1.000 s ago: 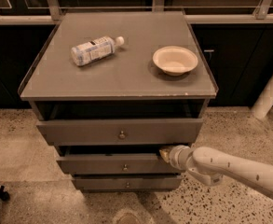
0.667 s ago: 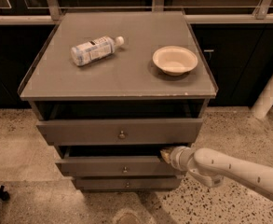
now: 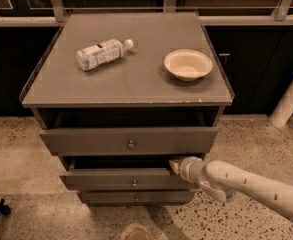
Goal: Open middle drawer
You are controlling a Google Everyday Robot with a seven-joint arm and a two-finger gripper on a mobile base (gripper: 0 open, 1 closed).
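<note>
The middle drawer (image 3: pixel 121 179) is the second of three grey-brown drawers, with a slim front and a small round knob (image 3: pixel 134 183). It stands pulled out a little, with a dark gap above its front panel. My gripper (image 3: pixel 176 165) reaches in from the right on a white arm (image 3: pixel 246 184) and sits at the top right edge of the middle drawer's front, in the gap below the top drawer (image 3: pixel 128 141). The top drawer also stands out a little. The lowest drawer (image 3: pixel 136 197) is set further back.
On the cabinet top (image 3: pixel 131 79) lie a plastic bottle (image 3: pixel 102 53) on its side and a cream bowl (image 3: pixel 187 64). Speckled floor (image 3: pixel 16 154) surrounds the cabinet. A white post (image 3: pixel 290 96) leans at the right. Dark cabinets stand behind.
The middle drawer has come out slightly further. My gripper has stayed at its top right edge and moved a little toward the camera with it.
</note>
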